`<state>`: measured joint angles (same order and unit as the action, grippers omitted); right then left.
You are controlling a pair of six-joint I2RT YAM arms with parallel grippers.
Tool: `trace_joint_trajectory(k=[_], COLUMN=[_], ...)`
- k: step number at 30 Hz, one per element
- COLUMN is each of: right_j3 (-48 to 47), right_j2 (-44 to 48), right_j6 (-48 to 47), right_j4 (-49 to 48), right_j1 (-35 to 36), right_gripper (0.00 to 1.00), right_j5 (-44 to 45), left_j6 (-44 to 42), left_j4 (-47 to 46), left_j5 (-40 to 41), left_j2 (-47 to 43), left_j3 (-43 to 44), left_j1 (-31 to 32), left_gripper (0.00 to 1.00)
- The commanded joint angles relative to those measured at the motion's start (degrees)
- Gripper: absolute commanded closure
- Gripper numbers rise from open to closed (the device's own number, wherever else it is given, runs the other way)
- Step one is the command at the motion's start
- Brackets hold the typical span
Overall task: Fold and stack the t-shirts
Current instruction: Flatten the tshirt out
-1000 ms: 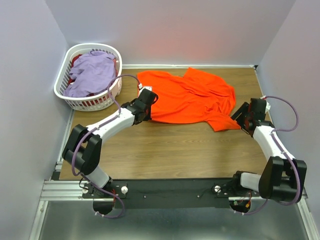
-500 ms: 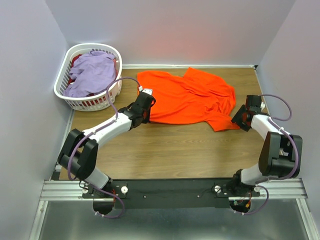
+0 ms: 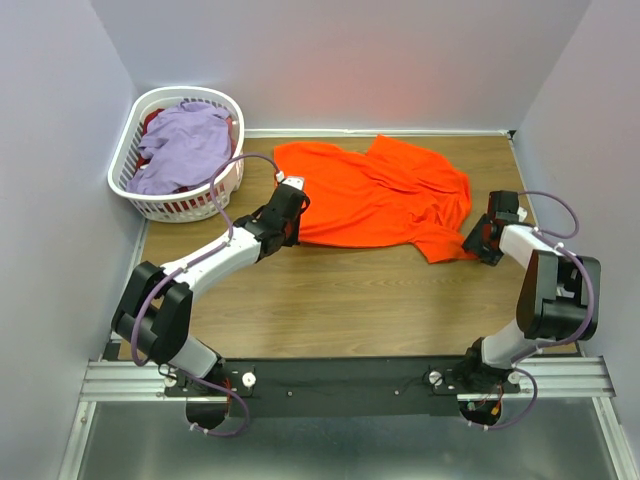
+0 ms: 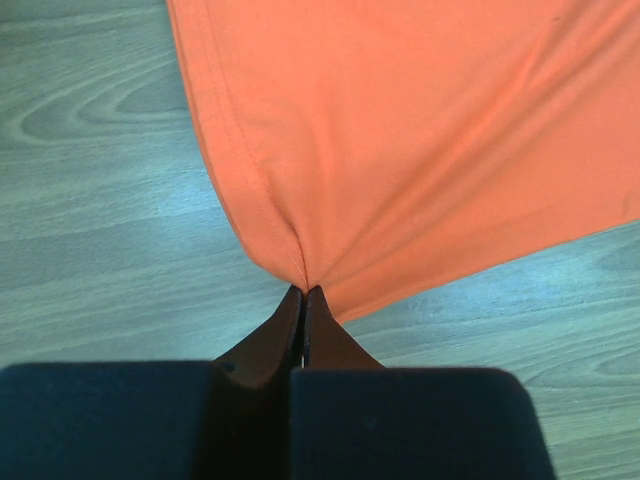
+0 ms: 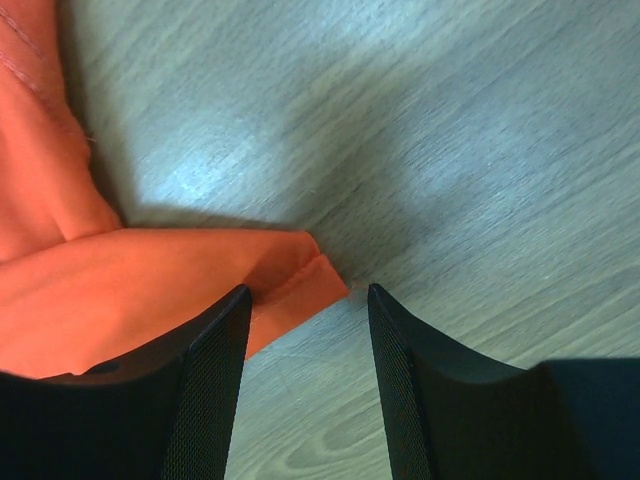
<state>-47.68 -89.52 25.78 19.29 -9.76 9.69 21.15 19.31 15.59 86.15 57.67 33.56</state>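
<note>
Step, likely: taking corners of the orange t-shirt (image 3: pixel 380 195) to spread it.
Hem pinched in the closed left end effector (image 4: pixel 303 300); right end effector (image 5: pixel 308 290) open astride a cloth corner. Next: close right, pull taut.

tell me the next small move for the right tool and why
Probably close the right tool on the orange t-shirt: its corner lies between the open jaws, and the left tool is shut on the opposite edge, so both ends would then be held.

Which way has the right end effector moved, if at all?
Yes: the right end effector moved down, toward the table, to the orange t-shirt's corner.
</note>
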Motion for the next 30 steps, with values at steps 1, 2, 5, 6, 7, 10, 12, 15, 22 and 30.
trace_joint_trajectory(k=[1,2,5,6,7,10,12,15,22,30], right_j3=[-1.01,-0.84,-0.4,-0.05,0.22,0.48,0.48,0.48,1.01,-4.69], right_j2=[-1.98,-2.41,-3.38,-3.56,-3.65,-4.26,-4.88,-5.93,-6.29,-1.11], right_j6=[-0.29,-0.29,-0.12,-0.12,-0.12,-0.38,-0.64,-0.82,-0.82,1.46], right_j4=[1.01,1.01,1.1,1.1,1.01,1.01,1.01,0.93,0.57,3.47], right_j1=[-0.26,-0.26,-0.26,-0.26,-0.26,-0.26,-0.26,-0.26,-0.44,-0.44], right_gripper=[0.42,0.42,0.42,0.43,0.43,0.49,0.54,0.62,0.86,0.99], right_j5=[1.64,1.82,2.17,2.35,2.43,2.7,2.7,2.7,2.79,3.05], left_j6=[-0.58,-0.67,-0.67,-0.67,-0.67,-0.67,-0.67,-0.76,-0.76,-0.67], left_j4=[-0.68,-0.5,-0.59,-0.5,-0.5,-0.41,-0.41,-0.24,-0.33,-1.12], left_j5=[1.01,1.02,1.37,1.37,1.37,1.81,2.07,2.33,2.77,0.15], left_j2=[-1.77,-1.77,-2.12,-2.3,-2.3,-2.57,-2.57,-2.74,-2.65,-0.55], left_j3=[-0.54,-0.63,-0.45,-0.45,-0.63,-0.71,-0.63,-0.63,-0.72,1.56], left_j1=[-0.08,0.01,-0.08,-0.08,-0.08,-0.08,-0.08,-0.08,0.01,-2.89], left_gripper=[1.0,1.0,1.0,1.0,1.0,1.0,1.0,1.0,1.0,1.0])
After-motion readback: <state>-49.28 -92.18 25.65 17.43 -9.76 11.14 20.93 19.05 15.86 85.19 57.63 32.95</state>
